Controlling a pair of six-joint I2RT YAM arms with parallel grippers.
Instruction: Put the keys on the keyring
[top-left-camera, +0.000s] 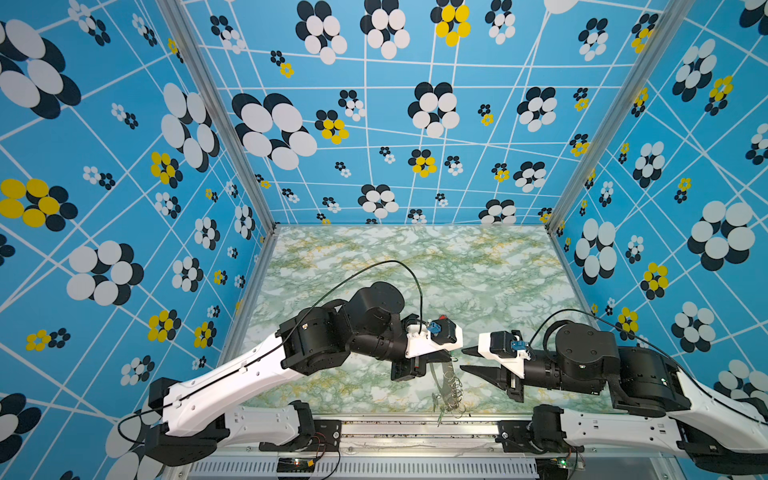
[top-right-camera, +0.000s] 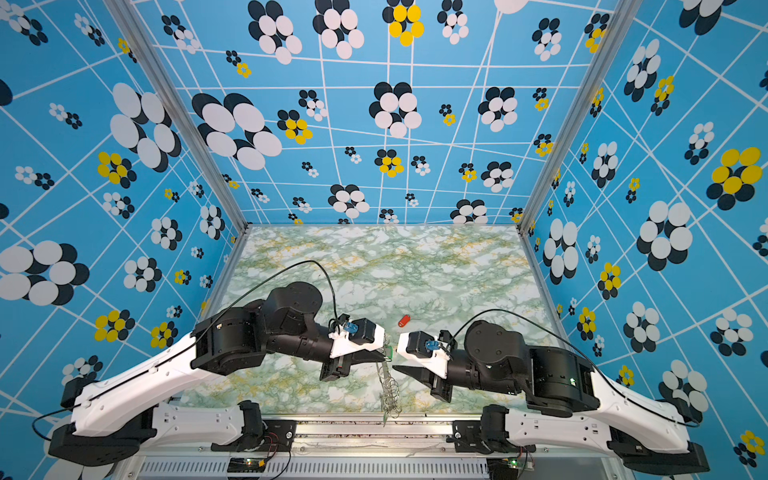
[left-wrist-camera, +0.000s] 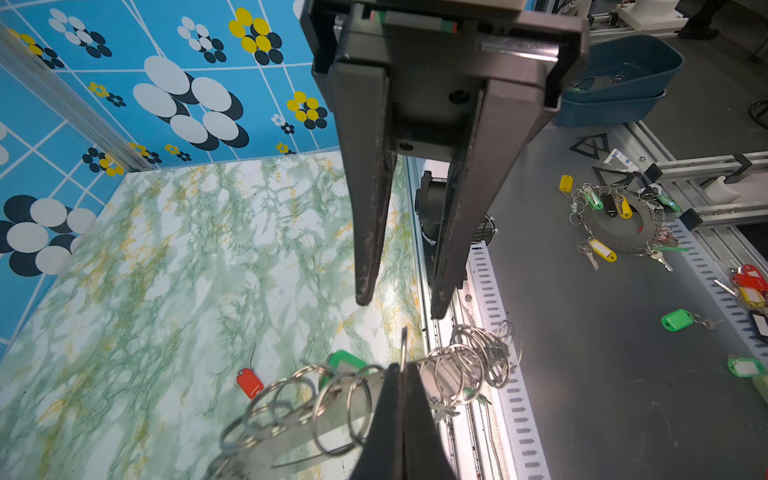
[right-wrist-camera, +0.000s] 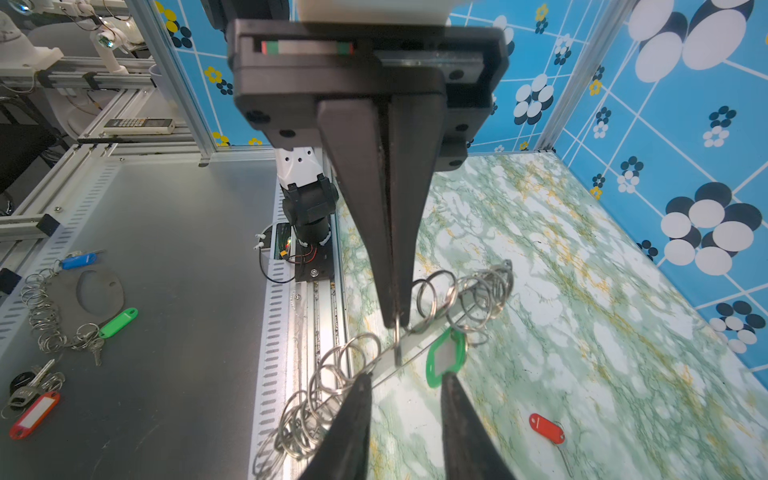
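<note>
Found the flat grey crescent-shaped keyring plate (left-wrist-camera: 332, 428), with its row of small silver wire rings (right-wrist-camera: 478, 291), held up at a tilt over the front edge of the tabletop. Found the left hand (right-wrist-camera: 397, 322) pinched fully closed on one of those rings, carrying the plate. Found the right hand (right-wrist-camera: 405, 378) just beside the plate, jaws parted to a narrow gap, gripping nothing visible.

Noted the green plastic-tagged key (right-wrist-camera: 446, 357) against the plate among the rings, just beside one right fingertip (right-wrist-camera: 451, 386). Unable to confirm threading onto a ring. Noted the red plastic-tagged silver key (right-wrist-camera: 546, 428) lying flat and loose on the tabletop, well apart from the keyring.

Judged as partly done at best: green key possibly hung, red key not yet picked up or threaded.

Recorded a green-and-white marbled tabletop (top-right-camera: 374, 266) with yellow veining. Recorded blue walls (top-left-camera: 124, 166) printed with black, white and yellow flowers and white lines, set on aluminium corner posts (top-left-camera: 216, 112). Noted, beyond the enclosure, a grey metal bench (left-wrist-camera: 602, 374) strewn with spare keyrings and tagged keys.
</note>
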